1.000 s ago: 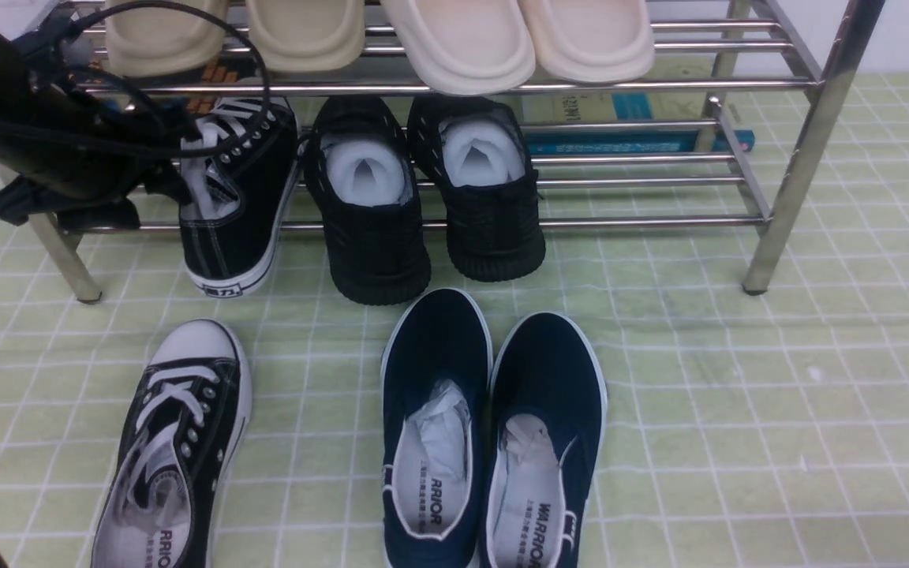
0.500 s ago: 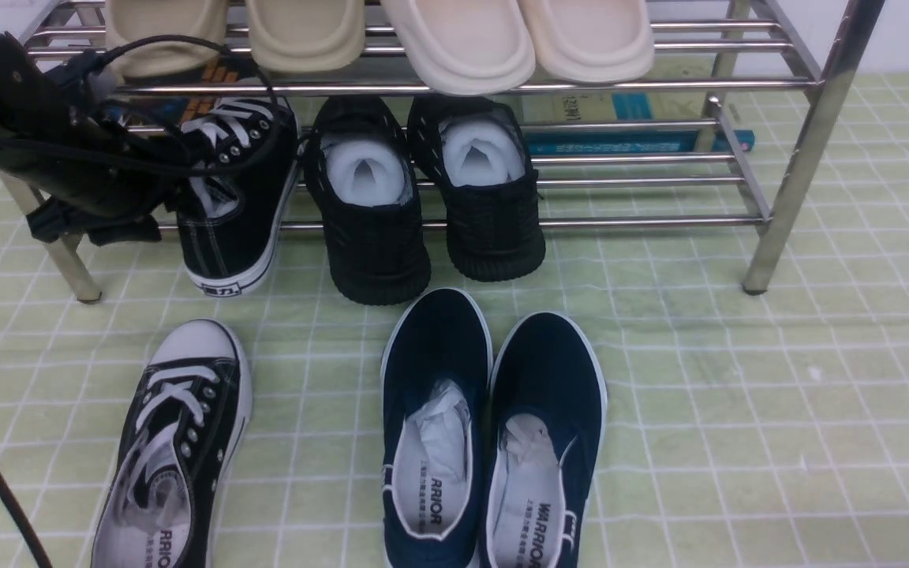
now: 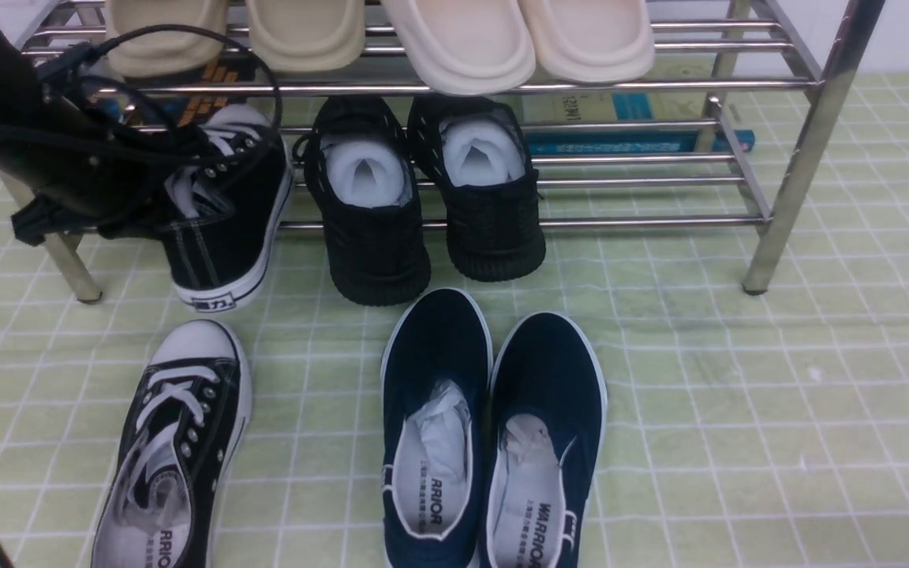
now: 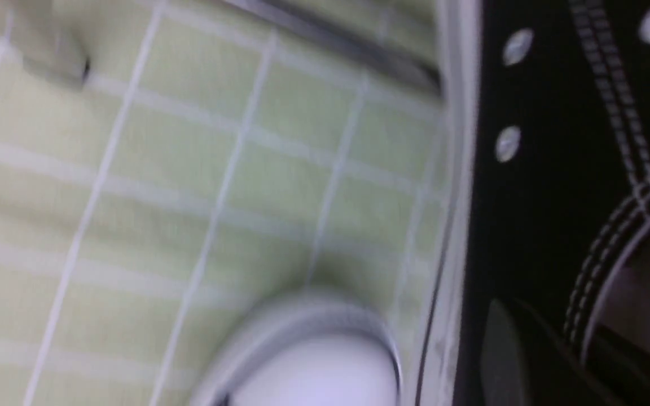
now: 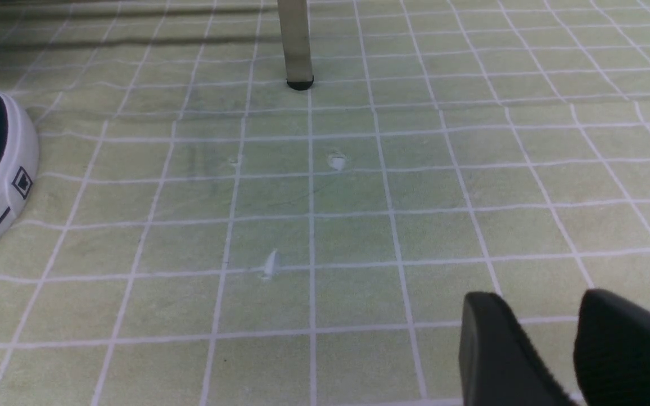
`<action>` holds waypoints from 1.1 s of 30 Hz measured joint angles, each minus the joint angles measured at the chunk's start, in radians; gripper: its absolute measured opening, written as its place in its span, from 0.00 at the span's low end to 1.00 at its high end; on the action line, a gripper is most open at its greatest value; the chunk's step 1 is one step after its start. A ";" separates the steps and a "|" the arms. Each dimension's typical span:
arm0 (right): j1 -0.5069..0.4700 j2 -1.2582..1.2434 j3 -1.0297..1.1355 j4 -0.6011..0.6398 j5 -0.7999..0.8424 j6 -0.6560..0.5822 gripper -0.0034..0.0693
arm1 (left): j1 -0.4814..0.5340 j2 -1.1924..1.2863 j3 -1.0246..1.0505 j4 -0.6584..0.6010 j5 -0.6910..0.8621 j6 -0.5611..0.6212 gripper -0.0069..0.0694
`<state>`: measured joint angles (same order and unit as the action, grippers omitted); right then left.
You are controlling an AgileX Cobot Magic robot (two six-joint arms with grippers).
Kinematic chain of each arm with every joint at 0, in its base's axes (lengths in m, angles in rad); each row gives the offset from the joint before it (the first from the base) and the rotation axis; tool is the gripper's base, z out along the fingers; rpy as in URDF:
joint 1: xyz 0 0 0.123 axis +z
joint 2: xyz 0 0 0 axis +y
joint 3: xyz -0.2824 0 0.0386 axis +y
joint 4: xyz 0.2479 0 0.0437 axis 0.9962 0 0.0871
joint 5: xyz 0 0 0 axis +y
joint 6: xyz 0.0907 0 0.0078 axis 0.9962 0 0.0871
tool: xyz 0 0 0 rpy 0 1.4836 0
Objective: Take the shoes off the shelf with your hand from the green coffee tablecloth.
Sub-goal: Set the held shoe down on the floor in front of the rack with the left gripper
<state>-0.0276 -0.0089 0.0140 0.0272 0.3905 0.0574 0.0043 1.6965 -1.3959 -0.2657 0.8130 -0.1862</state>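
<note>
Cables (image 3: 261, 71) are looping off the black left hand (image 3: 68, 170), which is clamping fully closed on the collar of a canvas sneaker (image 3: 222, 221) — black, with white laces, silver eyelets and a white-edged sole. Its heel is overhanging the lower tier of the shelf (image 3: 786, 173). The right gripper (image 5: 534, 316) is hovering with jaws apart, holding nothing. Black knit sneakers (image 3: 423, 197) are sharing that tier, with cream slippers (image 3: 454, 39) above. The second canvas sneaker (image 3: 174, 450) and navy slip-ons (image 3: 494, 434) are lying on the green tablecloth (image 3: 738, 394) — open cloth is stretching rightward.
</note>
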 joint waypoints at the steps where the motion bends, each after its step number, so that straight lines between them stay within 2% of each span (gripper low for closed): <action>1: 0.000 0.000 0.000 0.000 0.000 0.000 0.38 | 0.000 -0.022 0.000 0.005 0.029 0.000 0.10; 14: 0.000 0.000 0.000 0.000 0.000 0.000 0.38 | 0.000 -0.317 0.020 0.023 0.391 -0.006 0.10; 21: 0.000 0.000 0.000 0.000 0.000 0.000 0.38 | -0.042 -0.441 0.187 0.036 0.416 -0.061 0.10; 26: 0.000 0.000 0.000 0.000 0.000 0.000 0.38 | -0.268 -0.476 0.355 0.107 0.297 -0.246 0.10; 33: 0.000 0.000 0.000 0.000 0.000 0.000 0.38 | -0.447 -0.474 0.402 0.369 0.176 -0.577 0.11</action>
<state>-0.0276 -0.0089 0.0140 0.0272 0.3905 0.0574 -0.4428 1.2228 -0.9942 0.1028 0.9888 -0.7629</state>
